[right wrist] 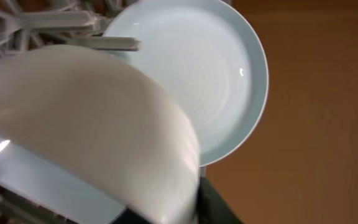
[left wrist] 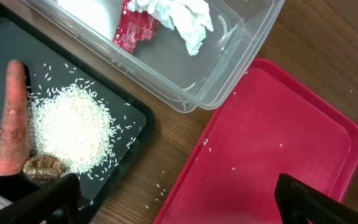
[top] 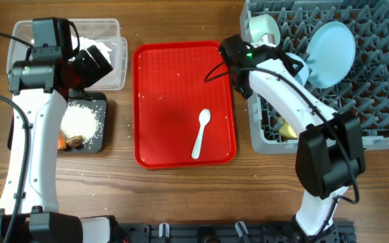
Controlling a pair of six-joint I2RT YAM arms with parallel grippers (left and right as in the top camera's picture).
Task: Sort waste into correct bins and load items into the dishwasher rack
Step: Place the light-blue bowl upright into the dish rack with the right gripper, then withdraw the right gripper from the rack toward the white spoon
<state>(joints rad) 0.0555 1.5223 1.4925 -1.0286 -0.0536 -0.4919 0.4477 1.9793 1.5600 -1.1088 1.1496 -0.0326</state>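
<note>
My left gripper (left wrist: 179, 208) is open and empty, above the front edge of the clear tub. The black tray (top: 100, 138) holds the carrot (left wrist: 12, 118), the rice heap (left wrist: 73, 127) and the brown scrap (left wrist: 42, 167). The clear tub (left wrist: 229, 81) holds the red wrapper (left wrist: 134, 28) and the tissue (left wrist: 182, 18). My right gripper (top: 253, 39) is shut on the light blue bowl (top: 263, 27) over the dishwasher rack's (top: 383, 101) back left corner; the bowl (right wrist: 92, 124) fills the right wrist view. The blue plate (top: 331, 54) stands in the rack. The white spoon (top: 201, 133) lies on the red tray.
The red serving tray (top: 161, 74) lies between the bins and the rack, with a few stray rice grains on it and on the wood beside it. A yellowish thing (top: 286, 128), perhaps the cup, shows in the rack's front left under my right arm.
</note>
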